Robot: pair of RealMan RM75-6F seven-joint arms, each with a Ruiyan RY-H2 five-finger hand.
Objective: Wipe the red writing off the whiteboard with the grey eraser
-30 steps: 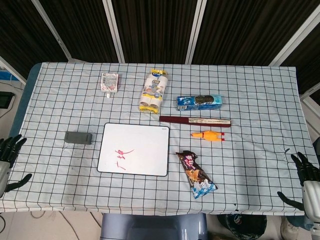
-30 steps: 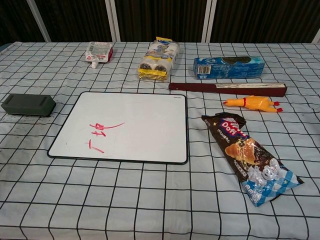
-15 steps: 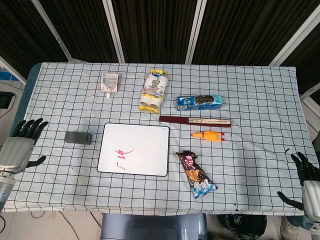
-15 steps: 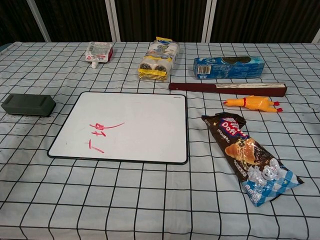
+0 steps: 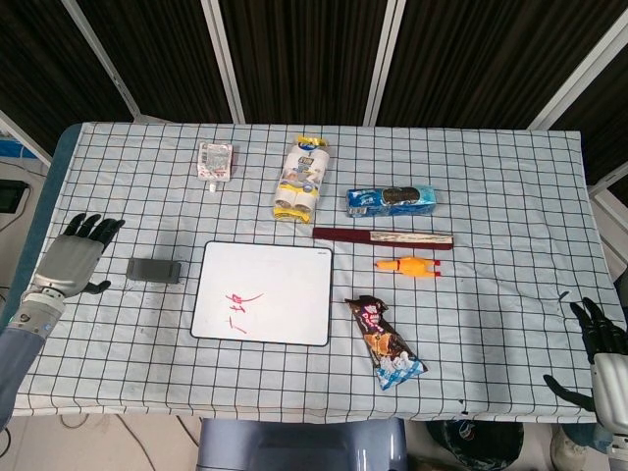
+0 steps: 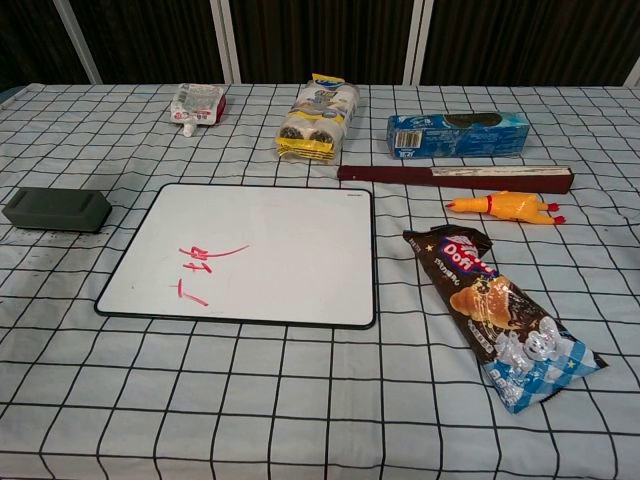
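Note:
The whiteboard (image 5: 263, 292) (image 6: 255, 250) lies flat near the table's middle, with red writing (image 5: 237, 303) (image 6: 203, 263) in its near-left part. The grey eraser (image 5: 153, 270) (image 6: 56, 209) lies on the cloth just left of the board. My left hand (image 5: 73, 260) hovers open to the left of the eraser, fingers spread, holding nothing; the chest view does not show it. My right hand (image 5: 601, 357) hangs open beyond the table's near-right corner, far from the board.
Behind the board lie a white pouch (image 5: 214, 161), a yellow-and-white snack pack (image 5: 300, 179), a blue biscuit box (image 5: 391, 199) and a dark red stick (image 5: 383, 236). Right of the board are a yellow rubber chicken (image 5: 407, 265) and a brown-and-blue snack bag (image 5: 384, 340).
My left hand has come down from the table's near-left corner and moved forward and right, and now hovers close beside the eraser. The right hand and the objects have stayed put.

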